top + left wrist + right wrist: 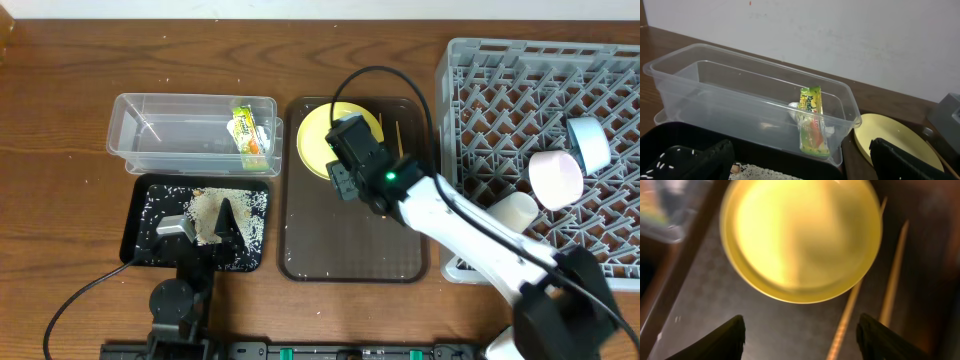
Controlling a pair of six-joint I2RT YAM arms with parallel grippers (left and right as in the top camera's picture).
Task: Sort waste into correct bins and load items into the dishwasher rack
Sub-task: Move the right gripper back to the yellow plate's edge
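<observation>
Over the brown tray, right arm slanted forward-left, its claw wide open, empty, above the yellow plate

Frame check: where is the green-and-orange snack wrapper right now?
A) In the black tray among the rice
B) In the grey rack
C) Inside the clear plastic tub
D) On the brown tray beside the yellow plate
C: the snack wrapper lies crosswise inside the clear tub, close to the end wall nearest the plate. The overhead and left wrist views both show it.
</observation>
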